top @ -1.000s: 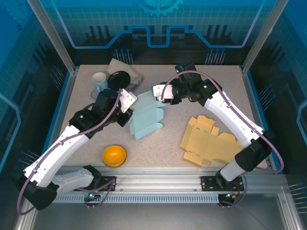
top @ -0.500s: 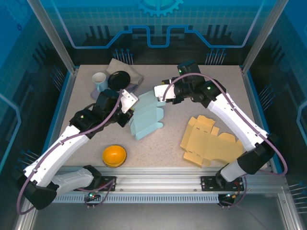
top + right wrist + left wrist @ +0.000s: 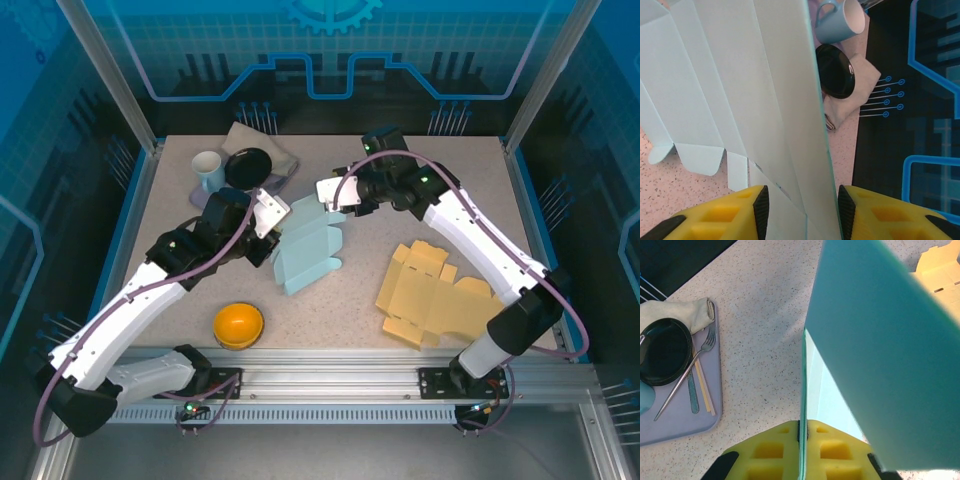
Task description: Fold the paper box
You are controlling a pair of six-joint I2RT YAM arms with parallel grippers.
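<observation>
I have the light blue paper box (image 3: pixel 305 248) mid-table, half raised between both arms. My left gripper (image 3: pixel 268 215) sits at its left edge, and on the left wrist camera the yellow pads (image 3: pixel 780 450) are pinched onto one thin wall. My right gripper (image 3: pixel 330 192) is at the box's far right corner. Its fingers (image 3: pixel 880 210) straddle a panel, and I cannot tell if they press it.

The blue box (image 3: pixel 305 250) is a pale card blank, creased into panels and partly folded, raised over the worktop (image 3: pixel 350 315) at mid-table. The left hand (image 3: pixel 801 426) pinches one of its edges and the right hand's open fingers straddle another. The yellow box (image 3: pixel 435 295) lies flat and unfolded to its right.
</observation>
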